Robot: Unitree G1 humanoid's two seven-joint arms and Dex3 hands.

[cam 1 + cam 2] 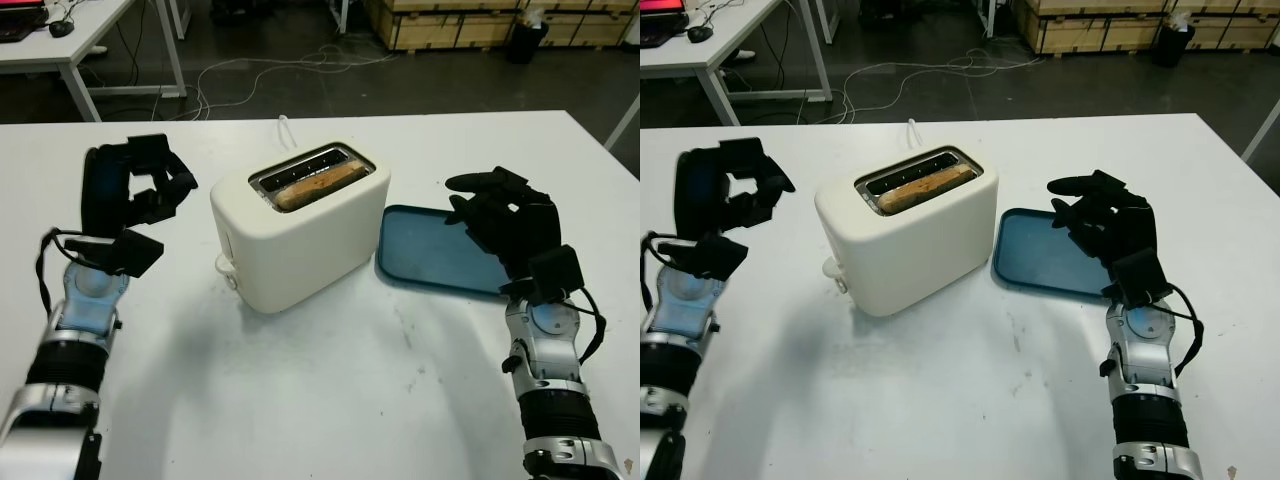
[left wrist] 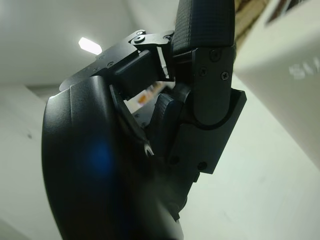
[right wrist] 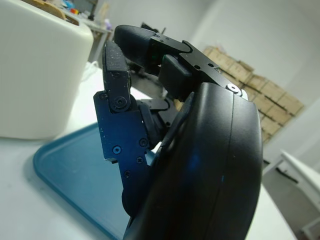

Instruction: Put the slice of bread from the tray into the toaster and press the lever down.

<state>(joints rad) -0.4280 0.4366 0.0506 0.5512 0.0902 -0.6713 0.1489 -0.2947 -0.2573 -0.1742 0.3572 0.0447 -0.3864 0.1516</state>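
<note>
A white toaster [image 1: 300,235] stands mid-table with a browned bread slice [image 1: 320,186] sunk in its front slot, only the top edge showing. Its small white lever knob [image 1: 228,272] sits low on the end face that points toward my left hand. The blue tray [image 1: 430,255] lies just right of the toaster and holds nothing. My left hand [image 1: 170,195] is raised a short way left of the toaster, its fingers [image 2: 205,75] curled and gripping nothing. My right hand [image 1: 468,195] hovers over the tray's right part, nearly closed and apart from the toaster [image 3: 35,75].
The white table [image 1: 330,400] has bare room in front of the toaster. A white cable [image 1: 285,128] runs off the table's far edge behind the toaster. Beyond are the floor, a desk [image 1: 70,40] at far left and wooden crates [image 1: 450,20].
</note>
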